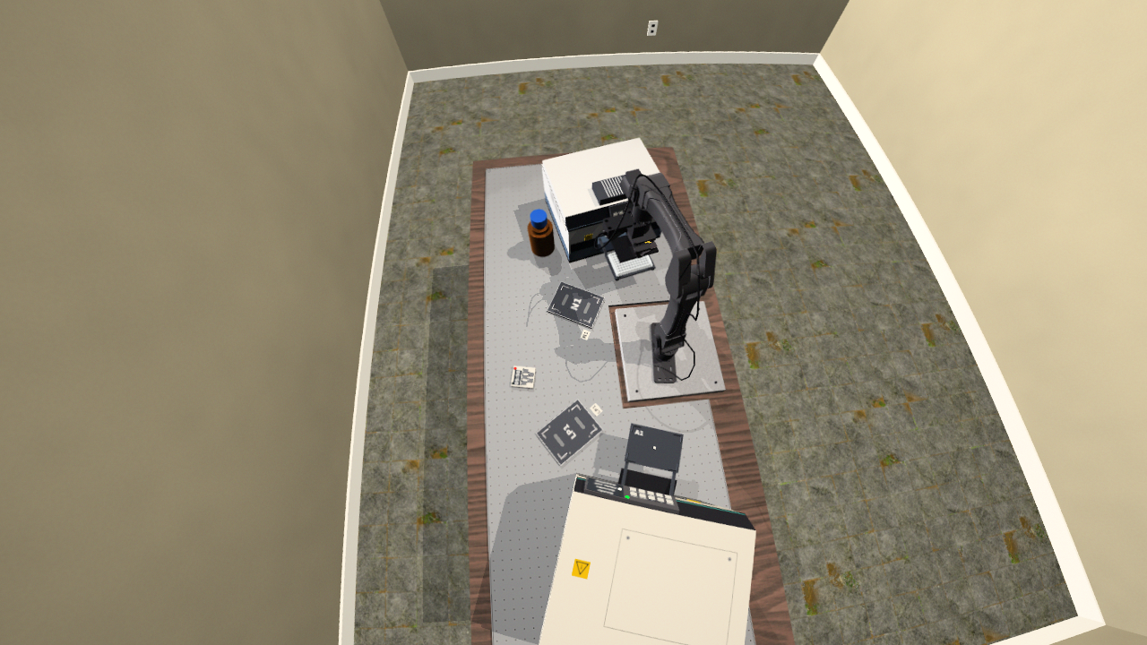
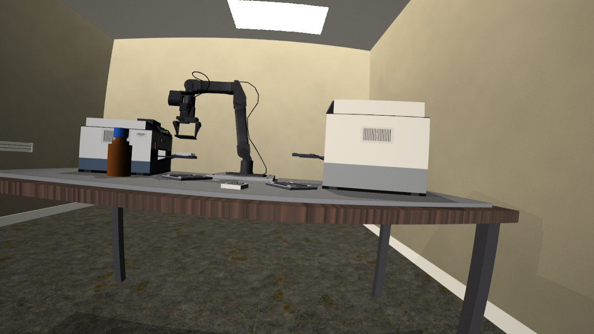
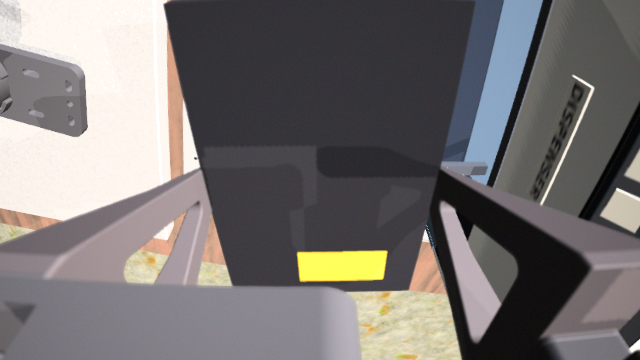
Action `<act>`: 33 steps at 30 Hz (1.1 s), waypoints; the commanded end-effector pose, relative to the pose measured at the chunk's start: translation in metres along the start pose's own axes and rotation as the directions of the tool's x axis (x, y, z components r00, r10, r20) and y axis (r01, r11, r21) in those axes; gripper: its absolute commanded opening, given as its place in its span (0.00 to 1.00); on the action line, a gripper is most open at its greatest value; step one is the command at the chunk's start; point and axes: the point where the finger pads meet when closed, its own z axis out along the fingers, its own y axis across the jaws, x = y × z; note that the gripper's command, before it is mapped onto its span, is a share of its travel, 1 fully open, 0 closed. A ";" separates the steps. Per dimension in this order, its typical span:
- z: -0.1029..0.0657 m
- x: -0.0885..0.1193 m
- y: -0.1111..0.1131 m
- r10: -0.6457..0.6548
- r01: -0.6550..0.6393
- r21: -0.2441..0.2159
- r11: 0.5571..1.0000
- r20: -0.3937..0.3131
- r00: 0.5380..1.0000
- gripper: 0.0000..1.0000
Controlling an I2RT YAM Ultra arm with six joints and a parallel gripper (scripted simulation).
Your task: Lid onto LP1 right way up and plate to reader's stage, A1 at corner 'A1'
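My gripper (image 2: 185, 136) (image 3: 320, 179) is shut on the dark lid (image 3: 320, 100), which has a yellow label near one end. The lid is level and hangs above the dispenser's stage (image 2: 191, 157), with a gap below it. The white plate (image 1: 633, 265) (image 2: 184, 154) is uncovered on that stage; its A1 corner cannot be made out. LP1 (image 1: 548, 434) (image 2: 289, 188) is a dark nest on the bench, turned at an angle, with nothing on it. The reader's stage (image 1: 665, 460) (image 2: 306, 155) is bare, with 'A1' engraved at one corner.
The dispenser (image 1: 589, 175) (image 2: 92, 143) stands close to the gripper. The brown bottle (image 1: 541, 238) (image 2: 119, 159) with a blue cap stands upright beside it. Nest N1 (image 1: 561, 298) (image 2: 186, 178) and a small white box (image 1: 522, 377) (image 2: 234, 186) lie on the bench. The reader (image 1: 669, 577) (image 2: 377, 153) is at the other end.
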 end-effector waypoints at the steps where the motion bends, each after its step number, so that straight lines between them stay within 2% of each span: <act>1: -0.010 0.002 0.001 0.006 -0.007 0.010 1.000 0.017 1.000 0.85; 2: -0.004 -0.008 0.007 -0.050 0.049 0.009 0.999 0.017 0.999 0.85; 3: -0.003 -0.006 0.002 -0.027 0.027 0.026 0.999 0.003 1.000 0.85; 5: -0.003 -0.006 0.002 -0.027 0.027 0.026 0.999 0.003 1.000 0.85; 6: -0.007 -0.009 -0.003 -0.025 0.025 0.049 0.998 0.004 1.000 0.85; 7: -0.008 -0.012 -0.007 -0.022 0.022 0.053 0.998 0.005 1.000 0.85; 11: -0.003 -0.022 -0.007 -0.022 0.022 0.019 1.000 0.004 1.000 0.85; 14: -0.008 -0.031 -0.007 -0.038 0.038 0.046 0.998 0.008 0.999 0.85; 19: -0.002 -0.045 -0.010 -0.038 0.038 0.033 0.999 0.007 0.999 0.85; 22: -0.004 -0.047 -0.009 -0.038 0.038 0.039 0.999 0.008 0.999 0.85; 23: -0.011 -0.049 -0.005 -0.050 0.049 0.055 0.997 0.012 0.999 0.85; 28: 0.000 -0.064 -0.009 -0.054 0.053 0.031 0.998 0.010 0.999 0.85; 33: -0.002 -0.077 -0.006 -0.054 0.053 0.038 0.998 0.011 0.998 0.85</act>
